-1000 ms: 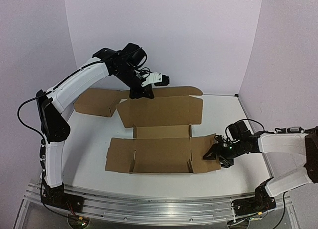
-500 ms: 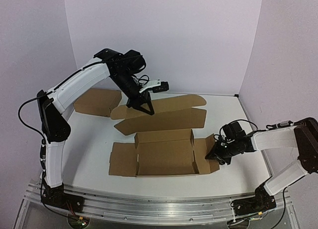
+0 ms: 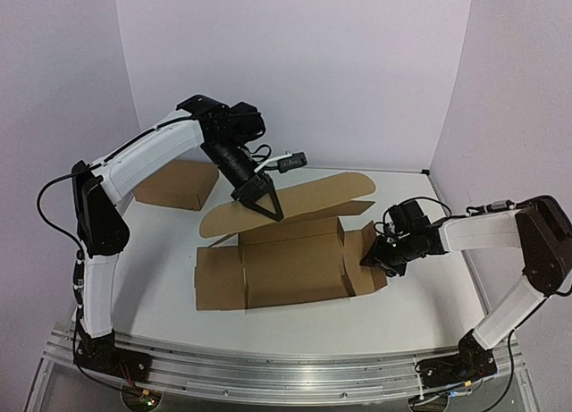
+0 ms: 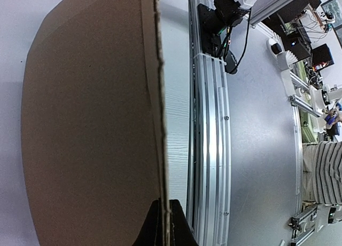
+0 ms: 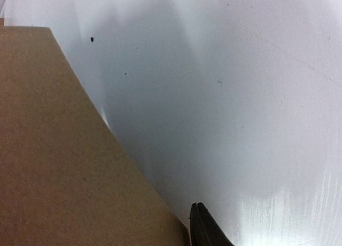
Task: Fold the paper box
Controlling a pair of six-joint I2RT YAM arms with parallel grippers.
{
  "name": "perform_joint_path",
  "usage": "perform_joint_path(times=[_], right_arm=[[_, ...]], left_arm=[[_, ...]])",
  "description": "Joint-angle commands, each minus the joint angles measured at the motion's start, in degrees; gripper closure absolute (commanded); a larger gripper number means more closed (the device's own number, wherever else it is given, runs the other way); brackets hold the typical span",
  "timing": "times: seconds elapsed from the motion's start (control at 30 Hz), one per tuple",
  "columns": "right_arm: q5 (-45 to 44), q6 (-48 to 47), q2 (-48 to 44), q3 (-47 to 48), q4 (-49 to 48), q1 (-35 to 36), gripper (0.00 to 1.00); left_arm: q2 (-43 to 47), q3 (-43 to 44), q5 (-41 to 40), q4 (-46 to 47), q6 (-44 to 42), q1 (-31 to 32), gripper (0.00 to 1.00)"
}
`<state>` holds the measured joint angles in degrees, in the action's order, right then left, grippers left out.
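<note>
Centred on the bench, the paper box lies half folded, its lid panel raised and tilting forward. The left gripper has its jaws clamped on that panel's edge. The right gripper sits at the right side flap. Its wrist view shows only 1 dark fingertip, so I cannot tell how its jaws stand. 1 other cardboard box sits rear left.
</note>
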<state>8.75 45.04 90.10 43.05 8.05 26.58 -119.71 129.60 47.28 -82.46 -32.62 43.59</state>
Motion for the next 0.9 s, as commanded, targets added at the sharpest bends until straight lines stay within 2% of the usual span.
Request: perform_joint_path(times=[0.0,0.03,0.1,0.27,0.37,0.43,0.57,0.7,0.8,0.87], right_arm=[[1.79,-5.94,-3.0,1.36,4.25,0.62,0.53],[3.14,-8.25,-3.97,1.3,4.74,0.61,0.42],[4.25,-16.04,-7.3,1.39,6.77,0.59,0.3],[1.29,-39.29,-18.59,0.14,8.03,0.54,0.13],[2.69,-55.08,-23.36,-0.44,7.32,0.55,0.09],[3.86,-62.29,-25.19,-1.05,5.29,0.53,0.05],[3.2,-66.91,-25.51,-0.82,0.09,0.55,0.04],[6.09,-66.91,-24.02,-1.1,-8.53,0.56,0.06],[9.73,-65.88,-21.87,-0.92,-14.43,0.5,0.13],[12.34,-64.48,-19.97,-0.5,-17.65,0.56,0.24]], left_arm=[[-0.43,4.15,-2.13,0.77,-6.27,0.95,0.99],[-0.43,4.83,-4.04,0.82,-7.88,0.98,0.99],[-0.21,4.89,-7.13,0.66,-11.48,0.96,1.0],[0.09,3.65,-10.94,1.01,-15.19,0.97,1.0],[0.06,3.88,-12.01,1.44,-15.98,0.97,1.0],[-0.01,4.14,-12.16,1.4,-16.34,0.97,1.0],[0.01,4.65,-12.84,1.26,-16.79,0.96,1.0],[0.02,4.79,-12.75,1.19,-17.06,1.02,1.0],[-0.04,4.75,-12.6,1.13,-17.39,1.06,1.0],[-0.07,4.97,-12.63,1.19,-17.39,1.06,1.0]])
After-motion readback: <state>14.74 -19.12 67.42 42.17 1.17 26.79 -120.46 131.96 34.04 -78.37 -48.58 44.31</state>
